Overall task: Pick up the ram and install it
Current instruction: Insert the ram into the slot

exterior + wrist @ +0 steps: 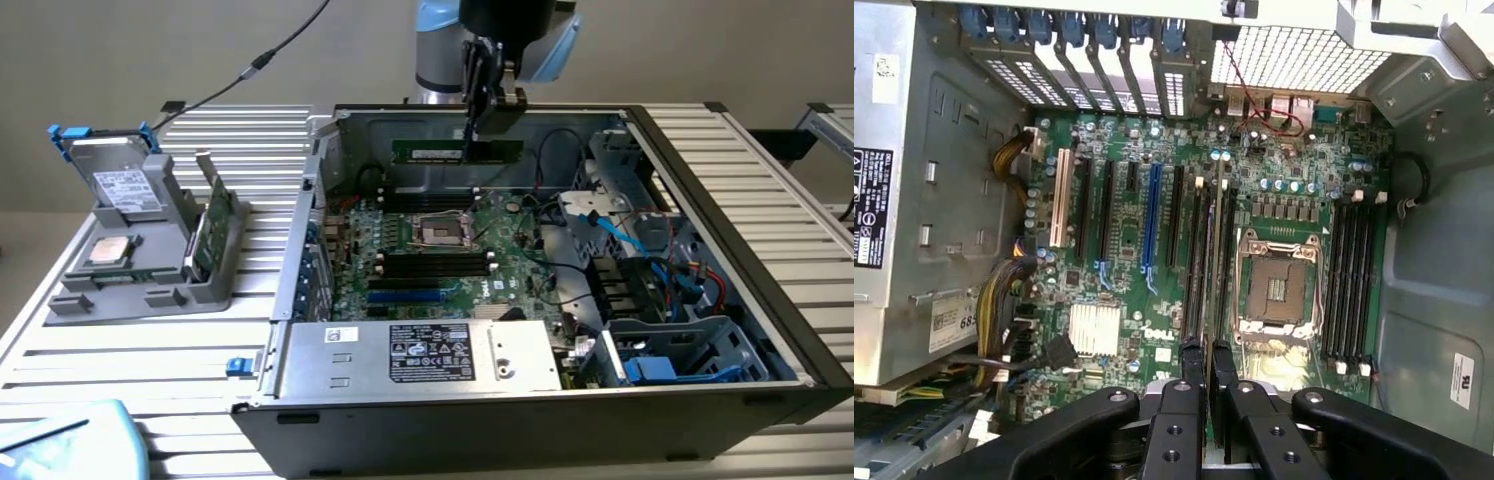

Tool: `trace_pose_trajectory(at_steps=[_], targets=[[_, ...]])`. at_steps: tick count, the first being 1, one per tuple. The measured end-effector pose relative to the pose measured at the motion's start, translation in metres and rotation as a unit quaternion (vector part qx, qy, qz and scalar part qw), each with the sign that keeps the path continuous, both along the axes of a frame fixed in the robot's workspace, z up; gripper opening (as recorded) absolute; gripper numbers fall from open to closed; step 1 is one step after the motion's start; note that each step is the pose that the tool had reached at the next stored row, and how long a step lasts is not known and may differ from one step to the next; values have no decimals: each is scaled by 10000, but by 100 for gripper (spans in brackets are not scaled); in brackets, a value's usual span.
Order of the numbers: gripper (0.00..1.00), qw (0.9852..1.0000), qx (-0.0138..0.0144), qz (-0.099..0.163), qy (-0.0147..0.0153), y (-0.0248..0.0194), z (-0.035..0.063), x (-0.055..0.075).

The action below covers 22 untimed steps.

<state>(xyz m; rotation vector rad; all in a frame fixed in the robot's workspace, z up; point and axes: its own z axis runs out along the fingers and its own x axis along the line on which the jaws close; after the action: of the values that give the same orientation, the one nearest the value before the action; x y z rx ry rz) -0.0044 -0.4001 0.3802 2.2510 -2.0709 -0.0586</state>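
Slatted table [160, 365] | open PC case [534, 440] | gripper [482, 136] clamping ram [430, 151] above motherboard [400, 236]

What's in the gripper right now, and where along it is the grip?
The gripper holds the ram by its upper long edge, a little toward the exterior view's right of its middle.

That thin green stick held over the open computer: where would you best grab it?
Pinch the ram by its two flat faces near its upper long edge, coming from above, as the gripper does now. It hangs on edge, thin and long, so the faces give the grip and the lower edge stays free.
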Motion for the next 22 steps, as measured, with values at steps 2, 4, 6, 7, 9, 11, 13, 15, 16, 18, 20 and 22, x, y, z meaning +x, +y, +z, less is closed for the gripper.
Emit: trace_pose_trajectory(at_steps=[2,4,6,7,9,11,13,15,16,18,20,22], targets=[[15,10000,0,0,0,4,-36,-2],[15,10000,-1,-3,0,5,-72,-3],[15,10000,-1,-29,0,10,-108,-5],[15,10000,-1,-49,0,13,-125,-6],[15,9999,-1,-126,0,15,-163,-8],[15,9998,0,-215,0,15,-199,-11],[15,9996,-1,-300,0,16,-235,-11],[15,9995,0,-326,0,21,-273,-12],[15,9995,-1,-327,-3,24,-288,-14],[15,9995,-1,-323,-21,25,-319,-28],[15,9995,-1,-313,-34,25,-351,-50],[15,9995,0,-309,-45,26,-387,-83]])
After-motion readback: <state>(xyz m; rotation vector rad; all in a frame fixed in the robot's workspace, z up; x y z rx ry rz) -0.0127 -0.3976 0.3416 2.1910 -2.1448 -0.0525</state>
